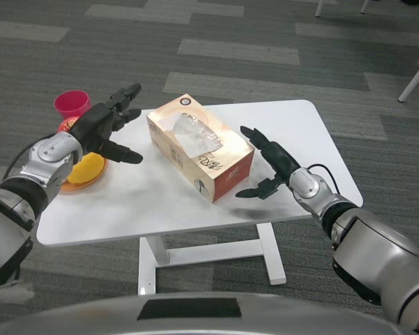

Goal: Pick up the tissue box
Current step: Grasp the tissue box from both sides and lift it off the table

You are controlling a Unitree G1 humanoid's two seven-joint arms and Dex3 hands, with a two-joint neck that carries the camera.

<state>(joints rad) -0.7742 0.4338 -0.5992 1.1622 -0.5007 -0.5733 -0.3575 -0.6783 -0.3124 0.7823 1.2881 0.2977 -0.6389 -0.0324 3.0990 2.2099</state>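
Note:
An orange and white tissue box (200, 147) lies at a slant in the middle of the white table (160, 202), a tissue showing in its top slot. My left hand (106, 127) hovers just left of the box's far end, fingers spread, holding nothing. To the right of the box's near end is my right hand (269, 165), also spread, a small gap between it and the red end panel. Neither hand touches the box.
A pink cup (72, 104) and an orange plate (86, 172) with a yellow piece sit at the table's left edge, partly behind my left forearm. Grey carpet surrounds the small table. White furniture legs (415, 78) stand at the far right.

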